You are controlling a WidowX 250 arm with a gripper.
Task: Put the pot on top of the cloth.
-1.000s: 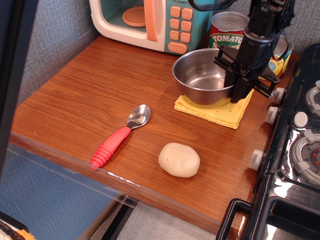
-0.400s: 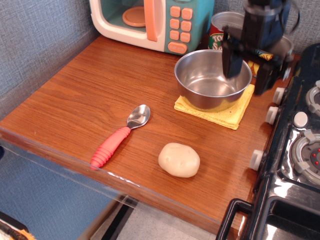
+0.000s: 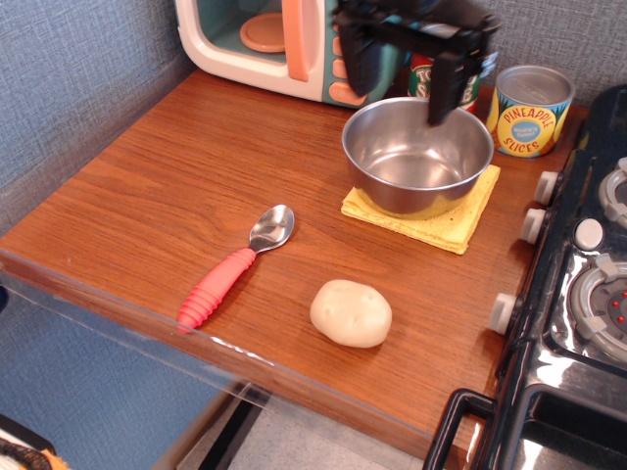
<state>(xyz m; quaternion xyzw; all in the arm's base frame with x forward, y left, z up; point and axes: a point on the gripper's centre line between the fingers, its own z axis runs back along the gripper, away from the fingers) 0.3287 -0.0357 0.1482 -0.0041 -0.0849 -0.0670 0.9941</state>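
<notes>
The pot (image 3: 416,157) is a round shiny steel bowl. It sits upright on the yellow cloth (image 3: 431,220), which lies flat on the wooden counter near the stove. My gripper (image 3: 400,70) is raised above the pot's far rim, in front of the toy microwave. Its two black fingers are spread wide apart and hold nothing. It does not touch the pot.
A toy microwave (image 3: 294,44) stands at the back. A tomato can (image 3: 423,78), partly hidden by the gripper, and a pineapple can (image 3: 529,110) stand behind the pot. A red-handled spoon (image 3: 235,266) and a potato (image 3: 351,312) lie nearer the front edge. A black stove (image 3: 578,294) borders the right.
My gripper let go of the pot's right rim, rose, and moved left and back above the pot. The pot stays on the cloth.
</notes>
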